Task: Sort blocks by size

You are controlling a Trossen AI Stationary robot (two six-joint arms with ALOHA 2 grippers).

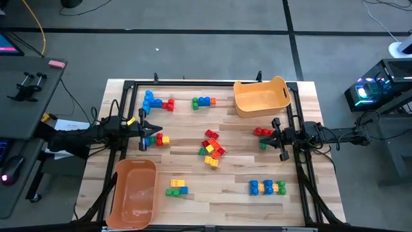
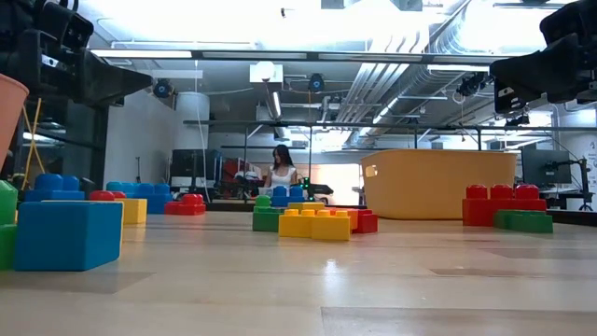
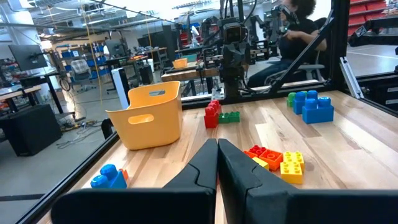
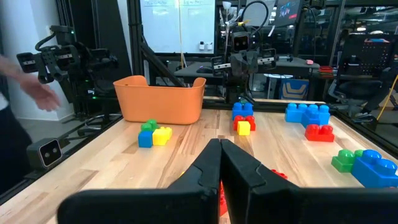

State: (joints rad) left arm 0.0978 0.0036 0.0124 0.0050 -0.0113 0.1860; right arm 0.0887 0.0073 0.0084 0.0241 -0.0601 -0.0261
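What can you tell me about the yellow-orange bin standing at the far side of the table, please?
The yellow-orange bin is a smooth, plastic-looking tub with rounded corners, a wavy rim higher at the ends, and a cut-out handle slot in an end wall. It stands upright and open-topped on the wooden table, near the far edge on the right arm's side. From above it looks empty. No block or gripper touches it.

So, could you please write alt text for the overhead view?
Clusters of blocks lie scattered on a wooden table between two shut, empty grippers, left and right. One orange bin sits at the far edge, another at the near-left corner.
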